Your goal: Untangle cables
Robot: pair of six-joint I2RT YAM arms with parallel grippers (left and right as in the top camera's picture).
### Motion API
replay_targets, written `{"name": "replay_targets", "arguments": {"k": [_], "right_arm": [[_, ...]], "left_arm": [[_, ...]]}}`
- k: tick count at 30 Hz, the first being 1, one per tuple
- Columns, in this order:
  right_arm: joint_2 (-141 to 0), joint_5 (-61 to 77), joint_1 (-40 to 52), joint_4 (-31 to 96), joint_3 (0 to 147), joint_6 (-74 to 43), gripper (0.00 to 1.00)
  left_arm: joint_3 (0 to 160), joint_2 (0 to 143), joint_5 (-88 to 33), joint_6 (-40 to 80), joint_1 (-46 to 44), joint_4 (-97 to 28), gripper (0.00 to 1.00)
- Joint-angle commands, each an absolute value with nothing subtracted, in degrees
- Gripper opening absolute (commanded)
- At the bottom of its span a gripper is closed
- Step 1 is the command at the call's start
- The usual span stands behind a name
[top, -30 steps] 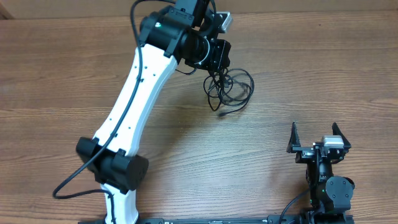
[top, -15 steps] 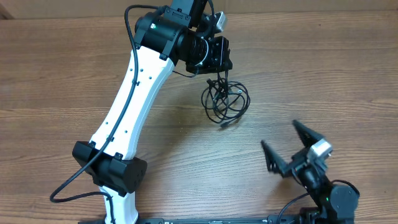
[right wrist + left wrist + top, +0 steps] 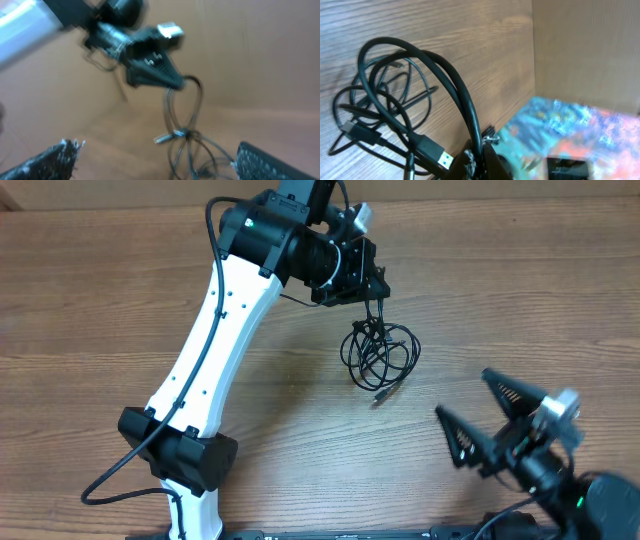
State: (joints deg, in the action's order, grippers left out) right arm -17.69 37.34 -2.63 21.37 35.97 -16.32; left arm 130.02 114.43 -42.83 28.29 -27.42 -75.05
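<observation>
Cables (image 3: 381,353) beneath left hand (image 3: 377,286), in its grip

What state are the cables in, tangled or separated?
Tangled: the cables form one clump of overlapping loops, pinched at the top by the left claw; no cord lies apart.

Motion blur smears the cables (image 3: 181,134) in the right wrist view, and the picture's lower edge cuts off their lower loops.

- cables (image 3: 380,355): blk; one plug tip (image 3: 444,159) silvery.
- bench (image 3: 100,310): brown w/ wood-grain streaks.
- left arm (image 3: 215,330): white link, blk joints.
- right end effector (image 3: 462,392): blk, ridged texture on fingers.
</observation>
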Motion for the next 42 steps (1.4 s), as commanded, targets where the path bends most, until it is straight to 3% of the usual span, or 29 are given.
{"name": "replay_targets", "arguments": {"k": [1, 7, 14, 22, 28, 30, 34, 38, 40, 42], "right_arm": [[-27.88, 36.75, -3.25, 27.22, 43.59, -13.21, 1.00], [-43.46, 57.52, -3.14, 27.75, 45.87, -15.11, 1.00], [-56.60, 57.08, -3.14, 26.15, 45.87, -18.83, 1.00], [-68.62, 57.19, -2.79, 21.10, 45.87, -24.10, 0.99], [-73.23, 57.06, 0.84, 20.56, 45.87, -24.03, 0.94], [-73.78, 57.06, 2.02, 20.21, 45.87, -24.03, 0.86], [-74.08, 54.96, 3.73, 20.25, 45.87, -24.10, 0.57], [-74.08, 50.81, 4.89, 21.82, 45.82, -26.20, 0.16], [-74.08, 44.84, 5.56, 24.45, 45.80, -28.36, 0.06], [-74.08, 36.82, 6.13, 27.51, 45.71, -30.87, 0.04]], "left_arm": [[131.24, 113.23, -45.04, 19.46, -29.63, -74.83, 0.04], [131.24, 113.23, -45.08, 7.79, -32.27, -75.96, 0.04], [131.24, 113.23, -45.71, 2.98, -31.35, -78.46, 0.04], [131.26, 113.23, -64.88, 1.21, -29.74, -79.50, 0.04], [131.26, 113.23, -65.67, 1.21, -29.76, -79.37, 0.04], [131.24, 113.23, -65.65, 1.23, -29.76, -79.13, 0.04], [131.26, 113.23, -65.45, 1.28, -29.21, -79.05, 0.04], [131.26, 113.23, -65.45, 2.57, -28.34, -79.09, 0.04], [131.26, 113.23, -65.73, 5.39, -27.66, -78.70, 0.04], [131.26, 113.23, -67.18, 9.02, -26.68, -77.65, 0.04]]}}
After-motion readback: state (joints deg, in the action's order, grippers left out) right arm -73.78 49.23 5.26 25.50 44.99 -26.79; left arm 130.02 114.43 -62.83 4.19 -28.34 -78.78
